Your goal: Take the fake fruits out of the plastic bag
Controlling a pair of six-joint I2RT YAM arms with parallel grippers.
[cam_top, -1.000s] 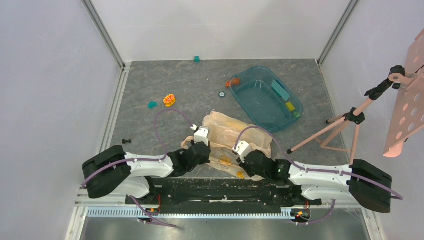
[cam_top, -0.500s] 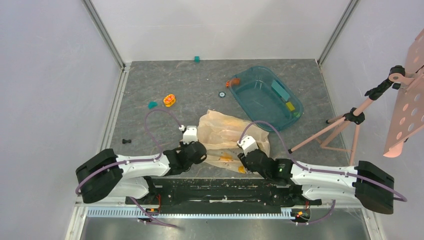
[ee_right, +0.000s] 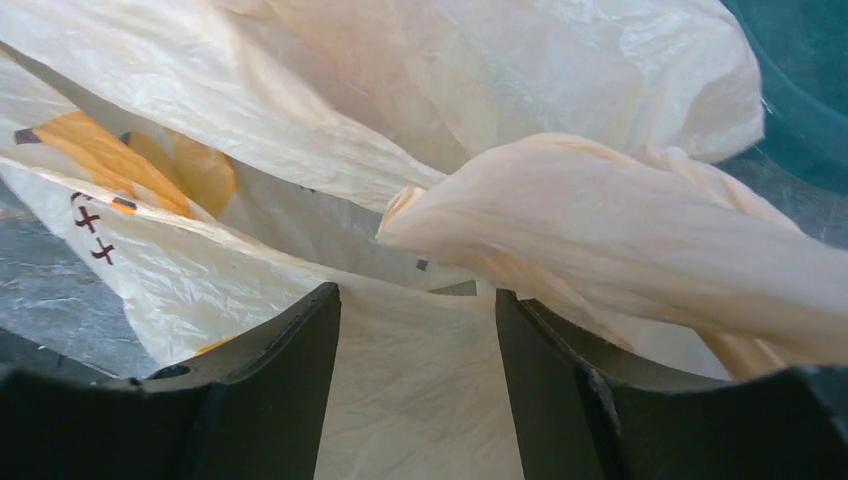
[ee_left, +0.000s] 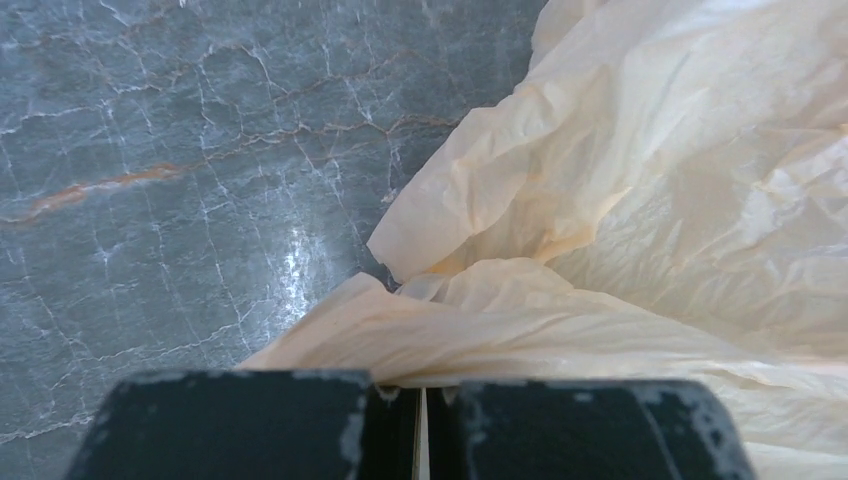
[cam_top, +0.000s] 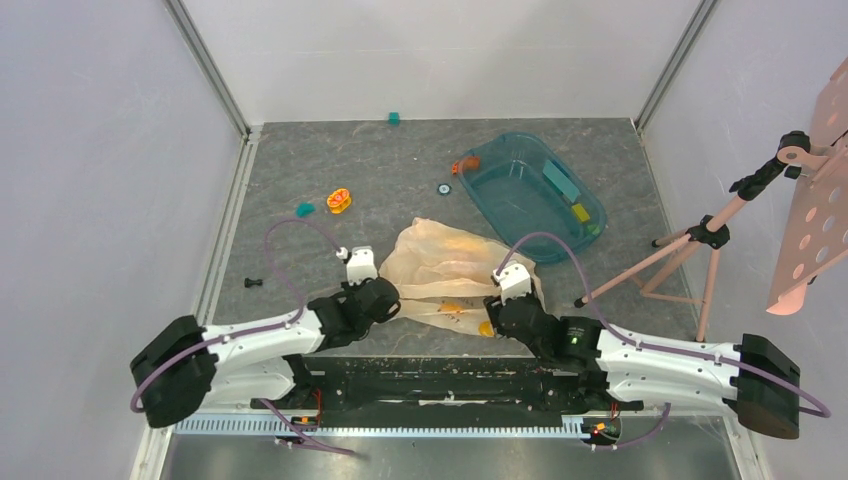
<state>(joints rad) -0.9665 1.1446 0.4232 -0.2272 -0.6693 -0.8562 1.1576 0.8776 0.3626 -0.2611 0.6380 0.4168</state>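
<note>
The plastic bag (cam_top: 450,265) lies crumpled and fairly flat on the grey floor near the front, pale peach with orange printed marks (ee_right: 110,150). My left gripper (cam_top: 388,300) is shut on the bag's left edge; in the left wrist view a thin fold of film is pinched between the closed fingers (ee_left: 420,385), and the bag (ee_left: 650,200) spreads away to the right. My right gripper (cam_top: 497,312) sits at the bag's right front corner. Its jaws (ee_right: 415,300) stand open over loose film, with a twisted handle loop (ee_right: 620,230) just beyond. The fake fruits are hidden.
A teal transparent tub (cam_top: 497,160) holding small blocks stands at the back right. An orange-yellow ring toy (cam_top: 340,200) and a teal block (cam_top: 305,209) lie at the left, another teal block (cam_top: 395,118) at the back wall. A pink tripod stand (cam_top: 690,250) stands right.
The right gripper has opened and risen a little, moving back and slightly right. The left arm has pulled leftward with the bag's edge, stretching the bag flatter.
</note>
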